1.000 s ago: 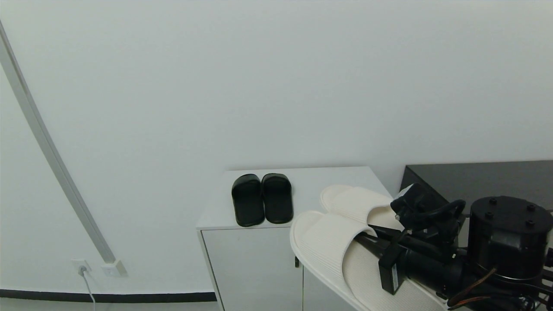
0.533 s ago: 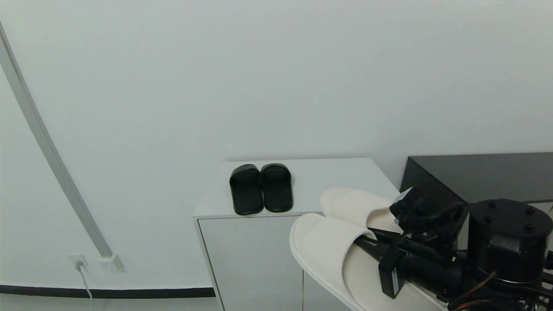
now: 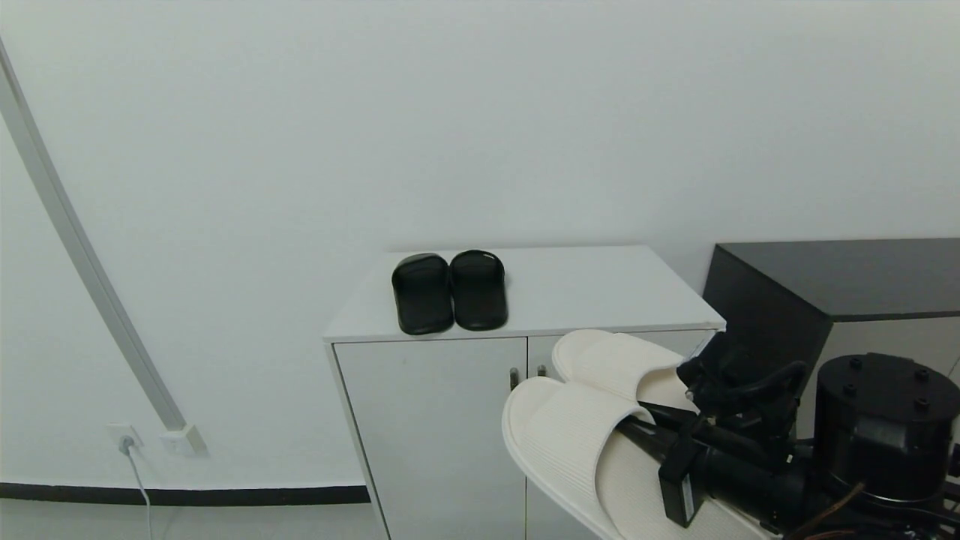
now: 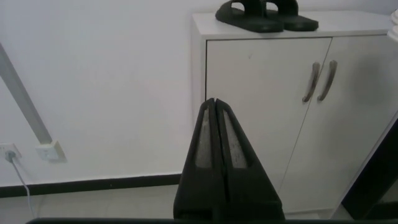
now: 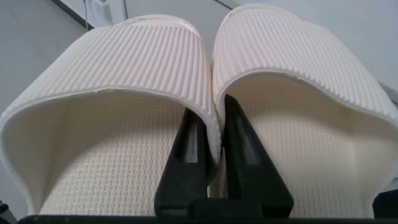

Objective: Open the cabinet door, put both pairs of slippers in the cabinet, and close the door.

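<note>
From the head view, the white cabinet stands against the wall with both of its doors shut, so its inside is hidden. Two upright handles sit side by side where the doors meet. One pair of black slippers lies on the cabinet top near its left end, the two touching, toes towards the wall. The second pair, the white slippers, hangs in front of the right door, off the cabinet, held by the right claw, whose fingers reach into their openings. That makes two pairs, four slippers, none inside the cabinet. A black cupboard stands just beside the cabinet on the right, and a wall socket with a cord sits low on the left below a slanting grey strip. In the left wrist view, the left claw is pressed shut with nothing between its fingers, well apart from the cabinet; the two closed doors, both handles and the black slippers on top show beyond it. In the right wrist view, the right claw has one finger inside each of the white slippers, pinching their touching inner walls together.
</note>
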{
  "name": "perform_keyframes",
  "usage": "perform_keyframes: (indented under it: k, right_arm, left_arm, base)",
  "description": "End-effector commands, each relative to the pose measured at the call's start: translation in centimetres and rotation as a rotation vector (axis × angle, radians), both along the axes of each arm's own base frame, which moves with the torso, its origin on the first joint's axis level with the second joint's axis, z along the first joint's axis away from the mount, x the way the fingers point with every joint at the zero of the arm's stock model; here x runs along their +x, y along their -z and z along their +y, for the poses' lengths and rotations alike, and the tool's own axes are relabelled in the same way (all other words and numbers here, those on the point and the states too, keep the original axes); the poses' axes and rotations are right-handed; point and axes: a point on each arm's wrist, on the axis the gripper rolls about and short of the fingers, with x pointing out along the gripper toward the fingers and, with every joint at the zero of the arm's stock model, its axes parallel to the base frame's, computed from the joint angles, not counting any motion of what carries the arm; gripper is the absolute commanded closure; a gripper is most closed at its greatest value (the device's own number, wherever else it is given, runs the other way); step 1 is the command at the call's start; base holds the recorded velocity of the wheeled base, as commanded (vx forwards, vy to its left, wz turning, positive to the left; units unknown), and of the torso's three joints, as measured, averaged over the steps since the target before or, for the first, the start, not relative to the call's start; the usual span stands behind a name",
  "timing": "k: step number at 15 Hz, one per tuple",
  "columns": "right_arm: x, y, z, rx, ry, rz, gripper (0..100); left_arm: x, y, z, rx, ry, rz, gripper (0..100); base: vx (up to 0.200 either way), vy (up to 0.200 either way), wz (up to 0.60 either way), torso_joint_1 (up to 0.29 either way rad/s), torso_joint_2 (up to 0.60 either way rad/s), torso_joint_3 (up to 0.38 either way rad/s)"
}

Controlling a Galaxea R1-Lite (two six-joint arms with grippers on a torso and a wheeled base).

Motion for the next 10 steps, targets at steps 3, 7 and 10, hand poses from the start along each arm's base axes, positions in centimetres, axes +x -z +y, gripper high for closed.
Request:
perform_keyframes:
  k: [3,7,10]
  right_arm:
    - [-0.1,0.09,-0.08,-0.008,-0.003,-0.004,100]
    - [-0.18,0.27,-0.11,-0.019,-0.006,-0.003,100]
    - [-0.28,0.42,-0.15,-0.025,-0.01,-0.001,100]
  left_arm:
    - [0.01,0.0,0.0,0.0,0.001,0.001,100]
    - [0.01,0.0,0.0,0.0,0.001,0.001,100]
    - [0.01,0.0,0.0,0.0,0.001,0.001,100]
  base:
    - [0.0,0.0,0.0,-0.209,0.53,0.315]
    - [0.0,0.0,0.0,-0.19,0.51,0.321]
    - [0.0,0.0,0.0,-0.167,0.5,0.33]
